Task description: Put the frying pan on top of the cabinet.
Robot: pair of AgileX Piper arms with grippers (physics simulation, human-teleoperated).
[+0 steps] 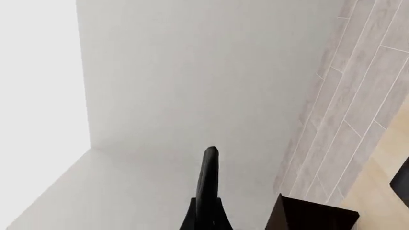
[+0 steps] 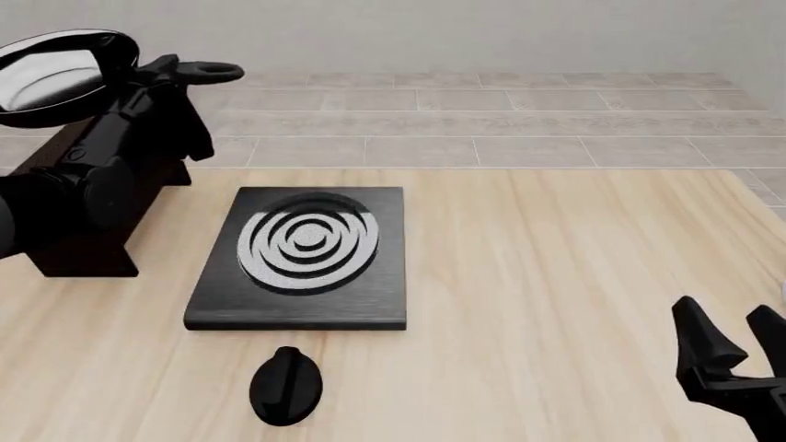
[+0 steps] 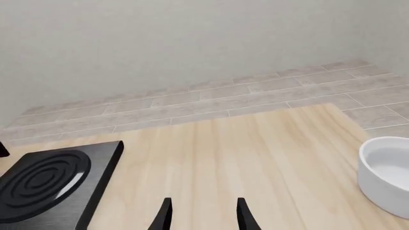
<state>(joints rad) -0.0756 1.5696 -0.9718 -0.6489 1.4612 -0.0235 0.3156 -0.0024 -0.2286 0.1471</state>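
Observation:
The frying pan [image 2: 55, 72] is up at the far left, tilted so its glossy grey-white inside shows. Its long handle runs right to a loop [image 2: 219, 69]. My left gripper [image 2: 150, 78] is shut on that handle, holding the pan above the dark cabinet [image 2: 86, 258], which my left arm mostly covers. In the left wrist view a narrow black bar [image 1: 210, 182] rises in front of the wall, and a corner of the cabinet [image 1: 313, 215] shows. My right gripper [image 2: 734, 343] stands open and empty low at the near right, seen too as the right gripper [image 3: 203, 215].
A flat black stove plate [image 2: 307, 258] with white rings lies on the table's middle left, with a black oval knob [image 2: 285, 387] in front of it. A white bowl [image 3: 386, 172] stands on the right. Beyond the table's far edge are tiled floor and a wall.

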